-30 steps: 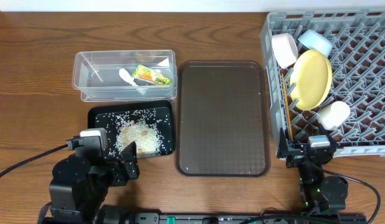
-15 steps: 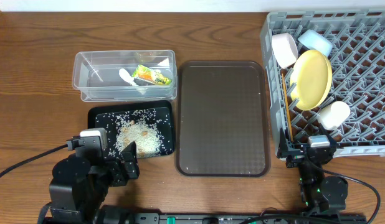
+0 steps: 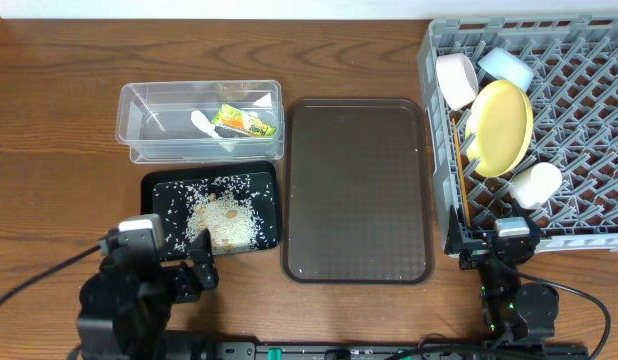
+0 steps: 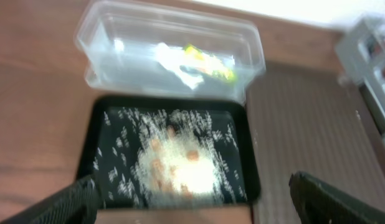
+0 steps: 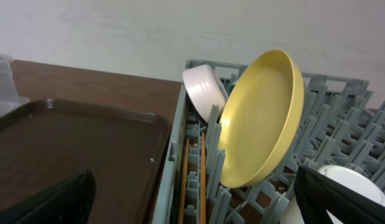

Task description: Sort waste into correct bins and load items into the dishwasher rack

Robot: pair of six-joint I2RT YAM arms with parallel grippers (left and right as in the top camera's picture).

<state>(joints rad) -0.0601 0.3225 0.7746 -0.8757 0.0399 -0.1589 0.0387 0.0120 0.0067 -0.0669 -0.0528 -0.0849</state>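
The clear tub (image 3: 149,125) holds the snack wrapper (image 3: 245,122) and the white spoon (image 3: 202,122). The black tray (image 3: 154,215) holds the rice grains (image 3: 224,218). The grey rack (image 3: 579,150) holds the yellow plate (image 3: 501,125), white bowl (image 3: 455,80), light-blue bowl (image 3: 505,68), white cup (image 3: 536,185) and chopsticks (image 3: 459,180). My left gripper (image 3: 196,268) is open and empty at the black tray's near edge (image 4: 247,177), with the rice (image 4: 180,162) before it. My right gripper (image 3: 496,247) is open and empty at the rack's front left corner, facing the plate (image 5: 261,118) and chopsticks (image 5: 202,180).
The brown serving tray (image 3: 357,190) lies bare between the black tray and the rack; it also shows in the left wrist view (image 4: 304,124) and the right wrist view (image 5: 74,143). A white wall runs behind the table.
My left arm has moved only a little; its view is blurred by motion. The right arm has not moved.
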